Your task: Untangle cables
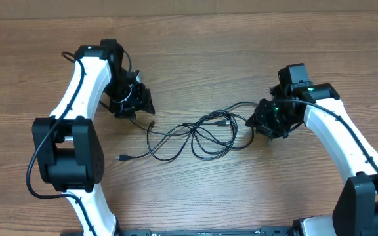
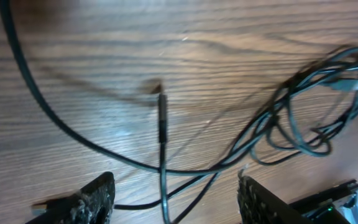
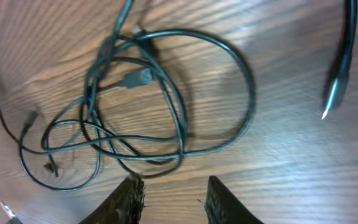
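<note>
The cables (image 1: 195, 134) lie as a loose black tangle on the wooden table between the two arms. One free plug end (image 1: 121, 157) trails toward the front left. My left gripper (image 1: 144, 108) sits at the tangle's left end. In the left wrist view it (image 2: 176, 186) is open, with thin cords crossing the gap between its fingers (image 2: 95, 199), untouched by either pad. A straight plug (image 2: 161, 118) lies just ahead. My right gripper (image 1: 254, 121) is at the tangle's right end. In the right wrist view it (image 3: 174, 193) is open over bare wood, just short of the coiled cables (image 3: 154, 106).
A silver-tipped plug (image 3: 335, 90) lies apart from the coil, off to the right in the right wrist view. The table (image 1: 195, 59) is plain wood. The thick black wires on the white arms (image 1: 77, 85) run along each arm.
</note>
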Controlling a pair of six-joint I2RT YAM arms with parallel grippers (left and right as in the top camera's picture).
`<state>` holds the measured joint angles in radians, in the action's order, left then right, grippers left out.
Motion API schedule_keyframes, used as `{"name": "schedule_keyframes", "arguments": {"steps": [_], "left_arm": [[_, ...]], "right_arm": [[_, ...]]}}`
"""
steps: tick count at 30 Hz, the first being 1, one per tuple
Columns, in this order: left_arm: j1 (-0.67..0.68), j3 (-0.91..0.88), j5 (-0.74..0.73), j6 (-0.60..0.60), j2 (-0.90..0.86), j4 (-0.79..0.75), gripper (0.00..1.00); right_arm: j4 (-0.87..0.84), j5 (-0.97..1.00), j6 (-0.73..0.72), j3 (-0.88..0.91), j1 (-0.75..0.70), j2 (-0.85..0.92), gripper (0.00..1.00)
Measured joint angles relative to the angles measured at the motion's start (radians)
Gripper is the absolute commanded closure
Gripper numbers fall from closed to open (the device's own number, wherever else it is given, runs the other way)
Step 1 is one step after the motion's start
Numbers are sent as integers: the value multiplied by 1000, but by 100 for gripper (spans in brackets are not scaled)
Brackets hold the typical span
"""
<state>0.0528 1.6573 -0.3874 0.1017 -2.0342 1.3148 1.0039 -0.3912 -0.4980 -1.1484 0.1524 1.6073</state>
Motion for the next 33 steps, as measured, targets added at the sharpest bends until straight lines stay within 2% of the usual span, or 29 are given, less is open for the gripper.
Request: {"name": "schedule_keyframes", "arguments": {"steps": [2, 3, 6, 7, 9, 11, 14, 18, 24, 33], "left_arm": [[1, 27, -5, 0, 0, 8, 41], [4, 47, -10, 0, 0, 16, 48], [11, 83, -45, -1, 0, 16, 63], [14, 85, -56, 2, 0, 14, 65], [27, 86, -79, -1, 0, 7, 64], [59, 86, -92, 0, 0, -13, 57], [122, 85, -96, 3, 0, -72, 53], [230, 77, -39, 58, 0, -153, 53], [317, 26, 27, 125, 0, -210, 58], [373, -109, 70, 140, 0, -297, 66]], "right_arm": [[-27, -2, -4, 0, 24, 0, 68], [-48, -2, -9, 4, 39, 0, 68], [-99, 2, -36, 20, 85, 0, 76], [-111, 9, -47, 27, 98, 0, 78], [-137, 39, -82, 43, 127, 0, 82], [-159, 66, -112, 59, 156, 0, 84], [-199, 92, -146, 80, 192, 0, 87], [-227, 116, -187, 110, 222, 15, 87], [-249, 130, -205, 142, 241, 63, 87], [-258, 84, -209, 215, 249, 114, 87]]}}
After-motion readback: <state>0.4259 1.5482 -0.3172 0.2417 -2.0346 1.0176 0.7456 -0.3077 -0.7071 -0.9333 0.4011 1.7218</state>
